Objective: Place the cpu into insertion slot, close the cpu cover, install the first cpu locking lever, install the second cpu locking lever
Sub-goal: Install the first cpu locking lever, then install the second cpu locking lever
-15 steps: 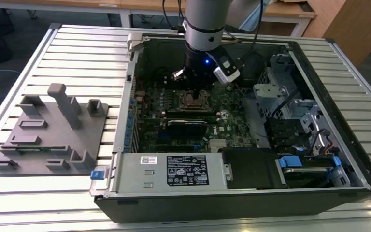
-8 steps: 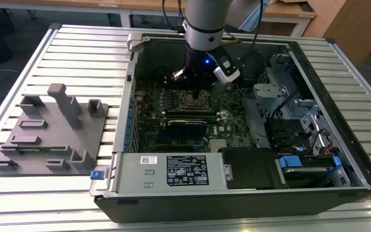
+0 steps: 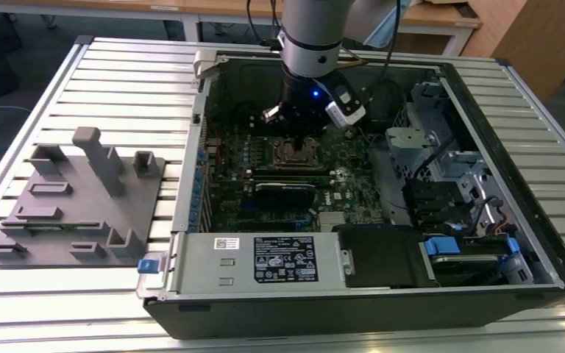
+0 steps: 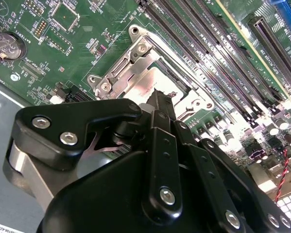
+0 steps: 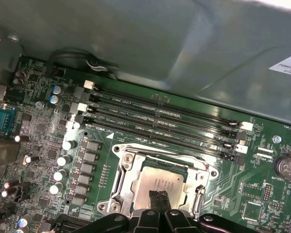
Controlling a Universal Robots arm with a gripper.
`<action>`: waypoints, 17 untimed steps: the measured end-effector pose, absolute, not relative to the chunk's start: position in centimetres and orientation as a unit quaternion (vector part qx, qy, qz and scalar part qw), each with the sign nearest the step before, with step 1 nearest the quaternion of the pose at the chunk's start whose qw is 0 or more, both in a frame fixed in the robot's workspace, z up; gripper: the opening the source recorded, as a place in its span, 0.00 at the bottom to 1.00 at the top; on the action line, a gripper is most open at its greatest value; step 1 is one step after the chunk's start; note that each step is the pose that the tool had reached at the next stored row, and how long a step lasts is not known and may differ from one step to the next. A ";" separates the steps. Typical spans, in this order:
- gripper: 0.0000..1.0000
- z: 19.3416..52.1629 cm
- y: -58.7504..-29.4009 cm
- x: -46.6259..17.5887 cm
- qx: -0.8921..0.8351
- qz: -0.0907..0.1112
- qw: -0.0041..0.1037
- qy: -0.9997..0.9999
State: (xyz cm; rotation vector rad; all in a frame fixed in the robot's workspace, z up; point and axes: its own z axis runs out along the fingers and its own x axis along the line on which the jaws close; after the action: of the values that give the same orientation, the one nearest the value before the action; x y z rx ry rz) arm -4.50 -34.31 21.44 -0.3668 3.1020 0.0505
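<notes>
Two fingers (image 5: 159,200) together, cpu (image 5: 161,183) (seemingly seated)

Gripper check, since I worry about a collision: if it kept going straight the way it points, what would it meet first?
Most likely the cpu, seated in the insertion slot: the gripper points straight at its top, though the remaining gap is unclear.

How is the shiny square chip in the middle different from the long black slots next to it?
The cpu is a small square; the memory slots are long and narrow. The cpu has a pale, silvery metal top, while the memory slots are black. The cpu sits inside a silvery metal frame, with the gripper just above it; the memory slots lie in parallel rows beside it. Both are on the green motherboard.
</notes>
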 end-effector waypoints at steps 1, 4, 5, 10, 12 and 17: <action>0.10 21.4 -34.3 -4.5 -0.118 0.016 0.009 0.993; 0.10 21.4 -34.3 -4.5 -0.119 0.016 0.009 0.993; 0.10 21.4 -34.3 -4.5 -0.119 0.016 0.009 0.993; 0.10 21.4 -34.3 -4.5 -0.144 0.016 0.008 0.989; 0.10 21.4 -34.3 -4.5 -0.144 0.016 0.008 0.989; 0.10 21.4 -34.3 -4.5 -0.146 0.016 0.008 0.989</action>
State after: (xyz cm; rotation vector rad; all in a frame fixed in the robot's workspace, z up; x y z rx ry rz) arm -4.50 -34.31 21.44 -0.4569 3.0910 0.0512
